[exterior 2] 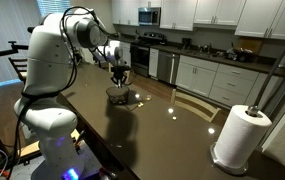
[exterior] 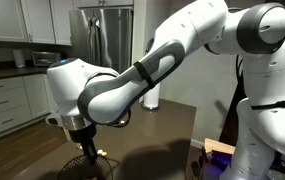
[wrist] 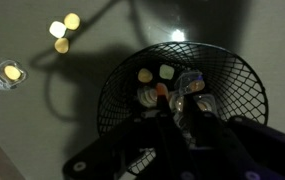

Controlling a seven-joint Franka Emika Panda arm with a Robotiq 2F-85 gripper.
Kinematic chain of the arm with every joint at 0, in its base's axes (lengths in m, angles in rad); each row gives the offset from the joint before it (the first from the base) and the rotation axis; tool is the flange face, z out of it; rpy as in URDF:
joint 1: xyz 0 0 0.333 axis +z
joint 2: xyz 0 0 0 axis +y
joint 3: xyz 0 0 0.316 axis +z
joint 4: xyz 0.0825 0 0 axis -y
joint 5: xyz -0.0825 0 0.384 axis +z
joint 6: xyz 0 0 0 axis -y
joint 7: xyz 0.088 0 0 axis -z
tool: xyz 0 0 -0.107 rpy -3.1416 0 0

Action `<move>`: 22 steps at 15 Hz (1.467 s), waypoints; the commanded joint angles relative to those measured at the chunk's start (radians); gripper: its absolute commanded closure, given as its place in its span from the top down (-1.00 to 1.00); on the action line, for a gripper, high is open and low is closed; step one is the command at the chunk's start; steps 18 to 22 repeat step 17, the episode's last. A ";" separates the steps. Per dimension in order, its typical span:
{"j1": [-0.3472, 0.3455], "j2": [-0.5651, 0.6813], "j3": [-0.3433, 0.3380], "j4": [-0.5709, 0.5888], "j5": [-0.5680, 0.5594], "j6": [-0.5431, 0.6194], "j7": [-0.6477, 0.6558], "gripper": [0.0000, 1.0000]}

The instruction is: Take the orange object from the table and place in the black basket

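The black basket (wrist: pixel 227 75) sits on the dark brown table (exterior 2: pixel 167 125) and holds several small pale items. A small orange object (wrist: pixel 160 90) lies among them, at the tip of one finger. My gripper (wrist: pixel 182 112) hangs just above the basket's inside with its dark fingers apart, and nothing shows clamped between them. In both exterior views the gripper (exterior 2: pixel 119 80) (exterior: pixel 85 145) points straight down over the basket (exterior 2: pixel 119 98) (exterior: pixel 94 160).
A paper towel roll (exterior 2: pixel 240 138) stands at a table corner. A pale wooden chair (exterior 2: pixel 194 106) is tucked in at the table's side. A small clear packet (wrist: pixel 7 72) lies on the table beside the basket. Kitchen counters (exterior 2: pixel 212 70) line the walls.
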 commanded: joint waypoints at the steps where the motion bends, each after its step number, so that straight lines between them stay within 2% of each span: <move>1: -0.032 -0.026 0.005 -0.025 0.017 0.017 -0.042 0.06; 7: -0.061 -0.031 0.002 -0.023 0.037 0.027 -0.037 0.84; 9: -0.070 -0.035 -0.001 -0.024 0.041 0.040 -0.032 1.00; 14: -0.089 -0.053 -0.010 -0.036 0.070 0.104 -0.005 1.00; 15: -0.070 -0.016 -0.013 0.003 0.043 0.061 -0.003 1.00; 22: -0.076 -0.021 -0.016 0.003 0.047 0.073 -0.003 1.00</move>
